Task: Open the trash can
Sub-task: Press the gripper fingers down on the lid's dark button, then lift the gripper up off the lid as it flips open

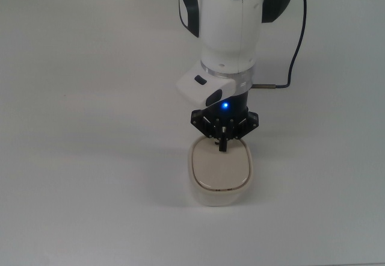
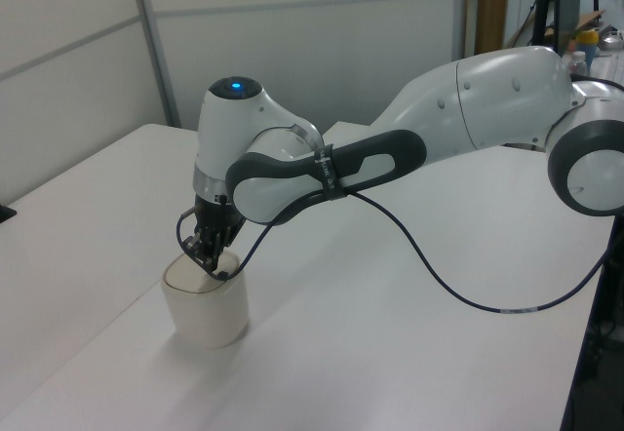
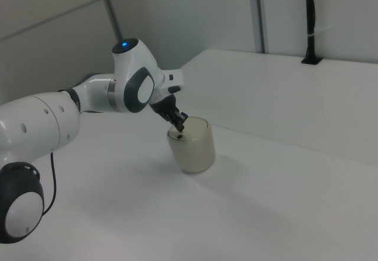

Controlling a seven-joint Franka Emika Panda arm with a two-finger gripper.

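Cream-white, the bin (image 1: pixel 221 173) sat low at centre of the top view on the white surface (image 1: pixel 90 127); the fingers (image 1: pixel 223 145), drawn narrow together, pressed on its lid's upper edge.

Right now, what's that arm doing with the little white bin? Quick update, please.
Gripper down on the trash can, tip at the lid's button edge, jaws look shut. Lid not yet up. Table around it, nothing blocking.
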